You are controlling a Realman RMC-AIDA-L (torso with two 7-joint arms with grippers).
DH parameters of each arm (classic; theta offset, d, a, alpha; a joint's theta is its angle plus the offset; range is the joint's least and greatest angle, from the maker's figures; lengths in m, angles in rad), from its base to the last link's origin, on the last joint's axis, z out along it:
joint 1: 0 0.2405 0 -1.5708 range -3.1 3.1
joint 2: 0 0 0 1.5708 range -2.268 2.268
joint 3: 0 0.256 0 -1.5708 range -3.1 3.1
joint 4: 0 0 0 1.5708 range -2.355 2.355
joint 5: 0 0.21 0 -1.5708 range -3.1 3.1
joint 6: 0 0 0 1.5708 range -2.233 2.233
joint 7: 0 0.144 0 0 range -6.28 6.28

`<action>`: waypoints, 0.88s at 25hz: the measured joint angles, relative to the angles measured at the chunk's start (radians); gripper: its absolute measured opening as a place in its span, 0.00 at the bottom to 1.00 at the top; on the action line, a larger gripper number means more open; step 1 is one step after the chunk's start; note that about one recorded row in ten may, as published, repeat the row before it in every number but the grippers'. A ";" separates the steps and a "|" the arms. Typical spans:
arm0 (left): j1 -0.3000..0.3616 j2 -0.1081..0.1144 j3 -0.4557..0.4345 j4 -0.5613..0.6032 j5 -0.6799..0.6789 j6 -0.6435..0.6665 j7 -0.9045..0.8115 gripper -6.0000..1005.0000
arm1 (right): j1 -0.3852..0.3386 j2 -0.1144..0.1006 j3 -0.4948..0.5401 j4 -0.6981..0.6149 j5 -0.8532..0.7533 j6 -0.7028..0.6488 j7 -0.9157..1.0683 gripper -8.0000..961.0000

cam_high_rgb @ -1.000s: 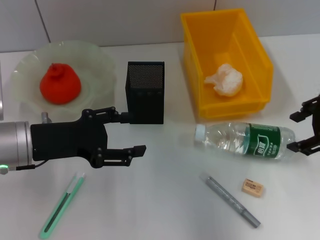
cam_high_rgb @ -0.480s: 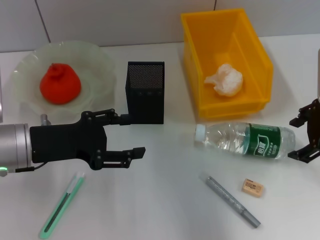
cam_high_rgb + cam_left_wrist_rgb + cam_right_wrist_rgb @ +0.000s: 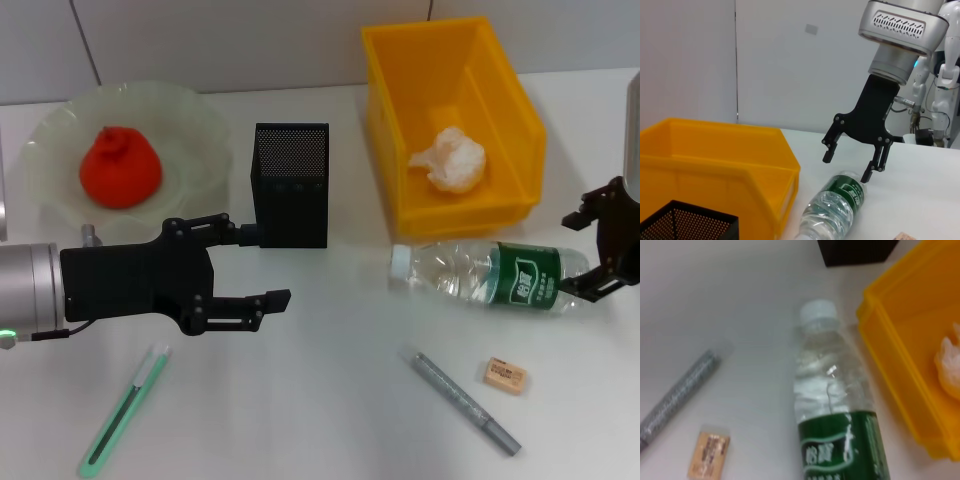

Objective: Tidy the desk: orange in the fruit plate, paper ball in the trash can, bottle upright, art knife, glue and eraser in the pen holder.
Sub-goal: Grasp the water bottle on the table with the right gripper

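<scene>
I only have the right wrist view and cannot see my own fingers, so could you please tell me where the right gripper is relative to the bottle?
Observer: The right gripper is open, just above the base end of the lying bottle. I cannot tell whether it touches.
Operator: Thank you. Is the left gripper anywhere near?
Observer: No. The left gripper is open and hovers in front of the pen holder, well away from the bottle.
Operator: And is the orange sorted?
Observer: Yes, the orange lies in the plate.
</scene>
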 joint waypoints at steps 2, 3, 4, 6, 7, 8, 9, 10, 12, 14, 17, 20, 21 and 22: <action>0.000 0.000 0.000 0.000 0.000 -0.001 0.000 0.82 | 0.006 0.000 -0.003 0.009 0.007 0.009 -0.001 0.83; 0.001 0.000 0.000 0.000 0.000 -0.002 0.000 0.82 | 0.008 0.000 -0.007 0.014 0.013 0.017 -0.002 0.83; 0.002 0.000 -0.001 0.000 0.000 -0.003 0.000 0.82 | 0.009 0.000 -0.012 0.019 0.019 0.026 -0.003 0.83; 0.003 0.000 -0.002 0.000 0.000 -0.004 0.000 0.82 | 0.010 0.000 -0.023 0.025 0.029 0.042 -0.004 0.83; 0.004 0.000 -0.002 0.000 0.000 -0.004 0.000 0.82 | 0.011 0.000 -0.028 0.029 0.031 0.048 -0.004 0.83; 0.004 0.000 -0.002 0.000 0.000 -0.004 0.000 0.82 | 0.013 0.000 -0.031 0.035 0.032 0.052 -0.004 0.83; 0.004 0.000 -0.002 0.000 0.000 -0.004 0.000 0.82 | 0.020 0.000 -0.036 0.056 0.033 0.062 -0.004 0.83; 0.006 0.000 -0.004 0.000 0.000 -0.005 0.000 0.82 | 0.020 0.000 -0.036 0.056 0.033 0.062 -0.004 0.83; 0.006 0.001 -0.005 0.000 0.000 -0.005 0.000 0.82 | 0.028 0.000 -0.037 0.078 0.039 0.071 -0.005 0.83; 0.007 0.001 -0.005 0.000 0.000 -0.005 0.000 0.82 | 0.037 0.000 -0.038 0.102 0.048 0.077 -0.008 0.83; 0.008 0.002 -0.004 0.000 0.000 -0.007 0.000 0.82 | 0.044 0.000 -0.038 0.126 0.055 0.089 -0.018 0.83; 0.007 0.002 -0.003 0.000 0.000 -0.008 0.000 0.82 | 0.050 0.000 -0.037 0.152 0.058 0.102 -0.027 0.83; 0.006 0.002 -0.003 0.000 0.000 -0.009 0.000 0.82 | 0.053 0.000 -0.037 0.161 0.059 0.103 -0.028 0.83; 0.005 0.002 -0.004 0.000 0.000 -0.009 0.000 0.82 | 0.059 0.000 -0.037 0.178 0.059 0.103 -0.029 0.83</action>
